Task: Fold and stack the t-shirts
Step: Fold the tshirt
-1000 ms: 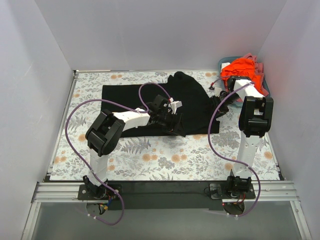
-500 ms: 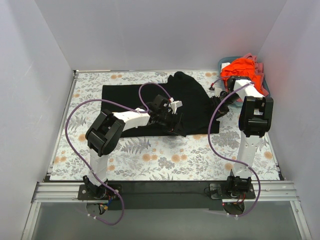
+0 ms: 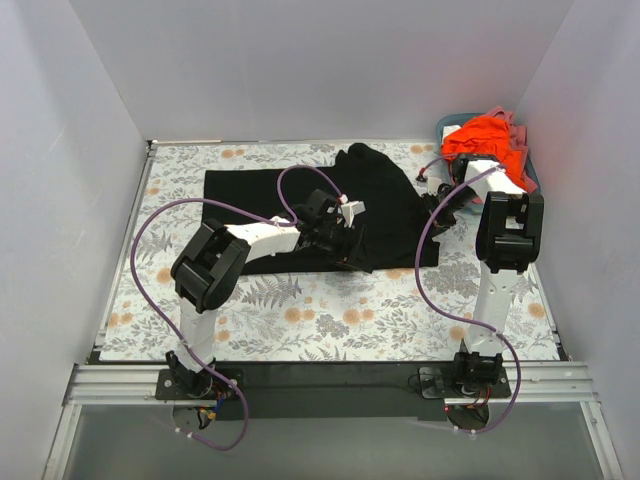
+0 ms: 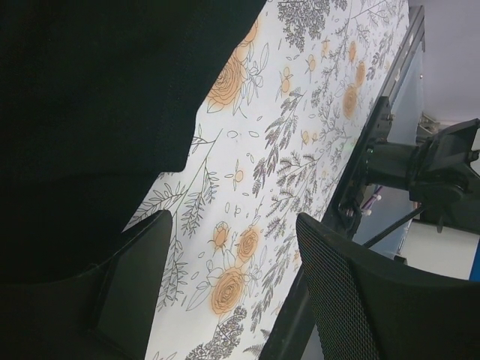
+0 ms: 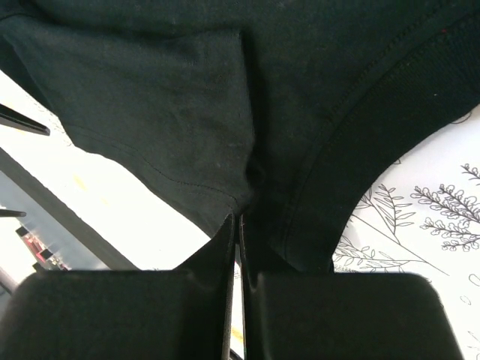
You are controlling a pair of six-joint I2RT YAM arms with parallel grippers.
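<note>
The left gripper (image 4: 231, 219) sits low at the near edge of the black shirt (image 3: 290, 195). Its fingers (image 4: 352, 300) are wide apart and hold nothing. Only the flowery table (image 4: 292, 165) shows in the gap between them. One finger is right by the shirt's edge, but I cannot tell if it touches the cloth.

The black shirt lies spread out in the middle of the table. Most of it is flat. Its far right part is bunched up in a hump.

A bit farther back, on the right, the right gripper (image 5: 238, 221) is at the right edge of the black shirt. Its fingers (image 5: 345, 315) are pressed tight together. They pinch a small fold of the black cloth between their tips, and the cloth puckers where they bite it.

In the far right corner of the table is a teal basket (image 3: 446, 126). An orange shirt (image 3: 485, 140) is heaped on top of it. Some pink cloth (image 3: 518, 135) peeks out beside the orange shirt.
</note>
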